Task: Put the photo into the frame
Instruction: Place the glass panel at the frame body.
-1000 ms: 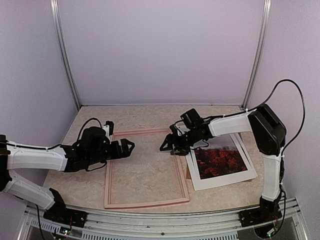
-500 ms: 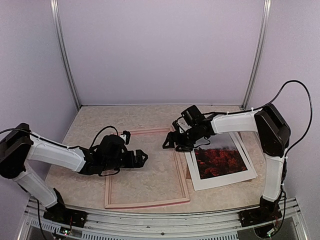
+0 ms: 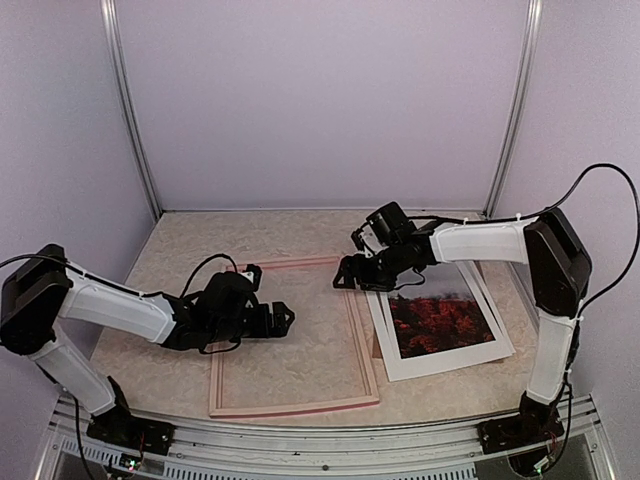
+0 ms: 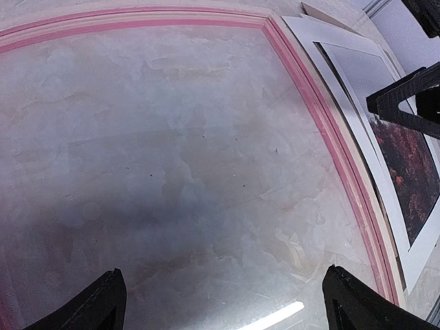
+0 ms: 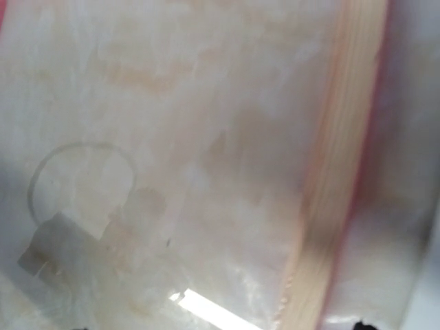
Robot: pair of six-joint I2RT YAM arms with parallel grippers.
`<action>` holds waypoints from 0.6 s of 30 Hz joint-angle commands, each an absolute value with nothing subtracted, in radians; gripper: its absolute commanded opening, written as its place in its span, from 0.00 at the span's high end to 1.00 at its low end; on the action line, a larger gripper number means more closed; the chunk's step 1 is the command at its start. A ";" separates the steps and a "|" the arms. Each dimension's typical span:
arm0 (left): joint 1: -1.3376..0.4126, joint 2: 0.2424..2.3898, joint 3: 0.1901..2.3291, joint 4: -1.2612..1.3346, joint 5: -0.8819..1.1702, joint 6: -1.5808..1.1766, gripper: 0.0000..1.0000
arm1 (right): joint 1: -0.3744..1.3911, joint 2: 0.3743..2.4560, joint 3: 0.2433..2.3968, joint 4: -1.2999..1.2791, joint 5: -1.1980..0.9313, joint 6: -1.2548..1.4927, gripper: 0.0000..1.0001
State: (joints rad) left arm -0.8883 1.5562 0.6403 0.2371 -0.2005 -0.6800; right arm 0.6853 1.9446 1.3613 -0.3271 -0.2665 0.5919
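The frame [image 3: 295, 407] lies flat on the table with its pale wood side up. In the left wrist view its pink rail [image 4: 316, 120] runs along the top and right. The photo [image 3: 440, 322], dark red foliage with a white border, lies face up just right of the frame, and its edge [image 4: 412, 172] shows in the left wrist view. My left gripper [image 3: 287, 320] hovers low over the frame's inner area, open and empty [image 4: 227, 313]. My right gripper [image 3: 343, 280] is open above the frame's far right corner. The blurred right wrist view shows mostly the marbled table and the frame's rail [image 5: 337, 199].
Pale walls and metal posts [image 3: 135, 120] close in the marbled table on three sides. A light streak [image 4: 275, 317] glares off the surface inside the frame. A brown board corner [image 4: 323, 12] pokes out behind the photo.
My left gripper moved right from the frame's left rail to over its inner area. My right gripper drew back up and right toward the frame's far corner.
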 commanded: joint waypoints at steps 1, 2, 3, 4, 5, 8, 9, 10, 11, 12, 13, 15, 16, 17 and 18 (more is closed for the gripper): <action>-0.894 1.486 0.665 0.184 -0.273 -0.639 0.01 | 0.695 1.878 1.363 -0.347 -0.148 0.520 0.18; -0.892 1.471 0.670 0.162 -0.291 -0.632 0.01 | 0.694 1.872 1.356 -0.345 -0.139 0.512 0.18; -0.889 1.454 0.675 0.136 -0.312 -0.627 0.01 | 0.695 1.864 1.351 -0.342 -0.133 0.503 0.18; -0.883 1.436 0.680 0.093 -0.329 -0.625 0.01 | 0.694 1.857 1.345 -0.341 -0.127 0.496 0.18; -0.873 1.426 0.687 0.060 -0.343 -0.626 0.01 | 0.694 1.852 1.337 -0.341 -0.123 0.488 0.18; -0.812 1.406 0.699 -0.049 -0.367 -0.634 0.01 | 0.696 1.821 1.301 -0.337 -0.083 0.476 0.19; -0.787 1.403 0.698 -0.075 -0.368 -0.635 0.01 | 0.696 1.809 1.285 -0.336 -0.070 0.472 0.19; -0.756 1.400 0.697 -0.096 -0.365 -0.635 0.01 | 0.697 1.797 1.271 -0.335 -0.057 0.469 0.19; -0.727 1.398 0.696 -0.116 -0.361 -0.636 0.01 | 0.697 1.785 1.249 -0.332 -0.042 0.467 0.19; -0.701 1.398 0.694 -0.130 -0.360 -0.635 0.01 | 0.697 1.773 1.233 -0.329 -0.034 0.466 0.19; -0.680 1.396 0.692 -0.141 -0.362 -0.632 0.01 | 0.697 1.763 1.218 -0.327 -0.026 0.467 0.19; -0.646 1.402 0.693 -0.161 -0.368 -0.620 0.01 | 0.698 1.746 1.187 -0.321 -0.020 0.469 0.19; -0.632 1.409 0.695 -0.174 -0.377 -0.617 0.01 | 0.697 1.738 1.172 -0.315 -0.021 0.471 0.19; -0.618 1.418 0.697 -0.183 -0.385 -0.612 0.02 | 0.697 1.730 1.158 -0.309 -0.021 0.471 0.19; -0.605 1.431 0.698 -0.190 -0.389 -0.606 0.03 | 0.698 1.721 1.145 -0.304 -0.020 0.472 0.19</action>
